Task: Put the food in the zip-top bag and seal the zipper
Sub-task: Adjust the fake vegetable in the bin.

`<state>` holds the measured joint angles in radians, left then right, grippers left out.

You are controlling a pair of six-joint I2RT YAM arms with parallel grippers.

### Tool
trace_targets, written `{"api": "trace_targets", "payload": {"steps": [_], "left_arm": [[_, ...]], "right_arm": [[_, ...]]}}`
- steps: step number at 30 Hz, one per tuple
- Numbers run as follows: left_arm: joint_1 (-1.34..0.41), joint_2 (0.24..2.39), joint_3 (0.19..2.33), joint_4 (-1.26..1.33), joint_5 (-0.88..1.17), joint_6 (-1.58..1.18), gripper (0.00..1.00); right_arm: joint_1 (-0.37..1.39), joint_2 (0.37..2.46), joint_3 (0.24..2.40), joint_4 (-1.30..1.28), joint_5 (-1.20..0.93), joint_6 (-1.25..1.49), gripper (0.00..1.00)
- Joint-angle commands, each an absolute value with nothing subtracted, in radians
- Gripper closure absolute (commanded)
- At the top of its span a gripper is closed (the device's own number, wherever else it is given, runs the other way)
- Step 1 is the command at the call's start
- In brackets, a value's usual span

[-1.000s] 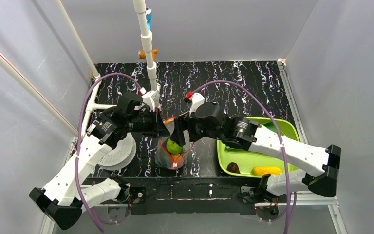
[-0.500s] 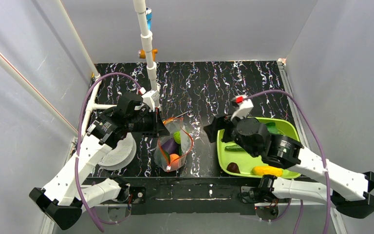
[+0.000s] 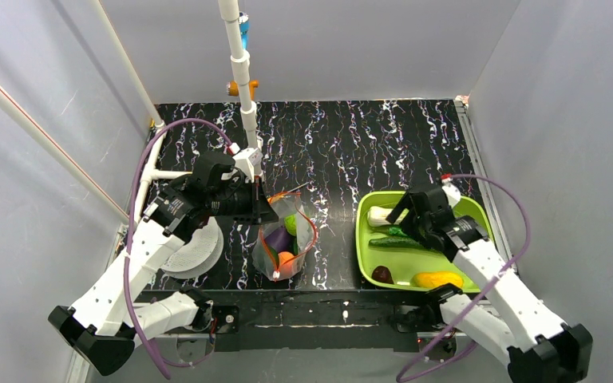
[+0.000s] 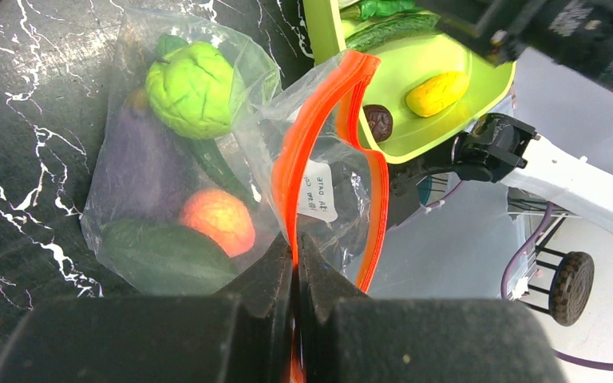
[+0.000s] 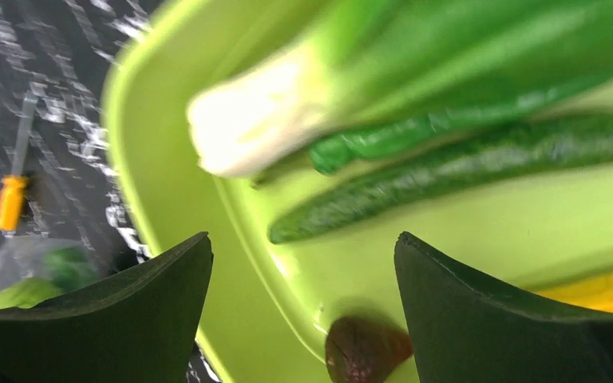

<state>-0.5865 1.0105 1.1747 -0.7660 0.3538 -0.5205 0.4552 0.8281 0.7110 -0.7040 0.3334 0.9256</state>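
Observation:
The clear zip-top bag [image 3: 286,246] stands at the table's front middle with its mouth open. My left gripper [image 3: 270,209] is shut on the red-orange zipper [image 4: 319,136], its tips [image 4: 296,239] pinching the near strip. Inside the bag lie a bright green round piece [image 4: 193,88], a purple eggplant [image 4: 148,171], an orange peach [image 4: 217,219] and a dark green piece [image 4: 168,255]. My right gripper [image 3: 409,211] is open and empty above the lime tray [image 3: 365,243]. Between its fingers [image 5: 303,239] I see bok choy [image 5: 351,88], a cucumber [image 5: 463,167], a dark plum [image 5: 363,351] and a yellow piece [image 5: 599,291].
A white ribbed spool [image 3: 194,251] lies left of the bag under my left arm. A white pole [image 3: 241,72] rises at the back centre, with an orange fitting [image 3: 242,86] by it. Grey walls close in both sides. An orange-handled tool [image 5: 9,199] lies on the black mat.
My right arm pulled back from the bag's mouth and swung right over the green tray, gripper open. The left gripper kept its hold on the zipper.

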Motion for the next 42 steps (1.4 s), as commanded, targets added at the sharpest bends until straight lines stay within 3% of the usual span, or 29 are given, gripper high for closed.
{"api": "trace_targets", "payload": {"steps": [1, 14, 20, 24, 33, 42], "left_arm": [[-0.587, 0.980, 1.161, -0.775, 0.352, -0.511, 1.00], [-0.587, 0.982, 1.167, -0.785, 0.348, -0.505, 1.00], [-0.587, 0.978, 1.169, -0.796, 0.326, -0.490, 1.00], [-0.586, 0.994, 1.169, -0.780, 0.336, -0.489, 1.00], [-0.587, 0.982, 1.152, -0.768, 0.345, -0.499, 1.00], [-0.586, 0.956, 1.157, -0.800, 0.318, -0.487, 1.00]], "right_arm": [[0.429, 0.883, 0.654, -0.850, 0.253, 1.266, 0.13], [0.428, 0.996, 0.684, -0.889, 0.282, 1.332, 0.15], [0.428, 0.987, 0.800, -1.168, 0.276, 1.366, 0.02], [0.428, 0.988, 0.788, -1.242, 0.233, 1.359, 0.02], [0.425, 1.118, 0.683, -1.152, 0.058, 1.374, 0.02], [0.418, 1.344, 0.643, -0.916, 0.015, 1.390, 0.03]]}}
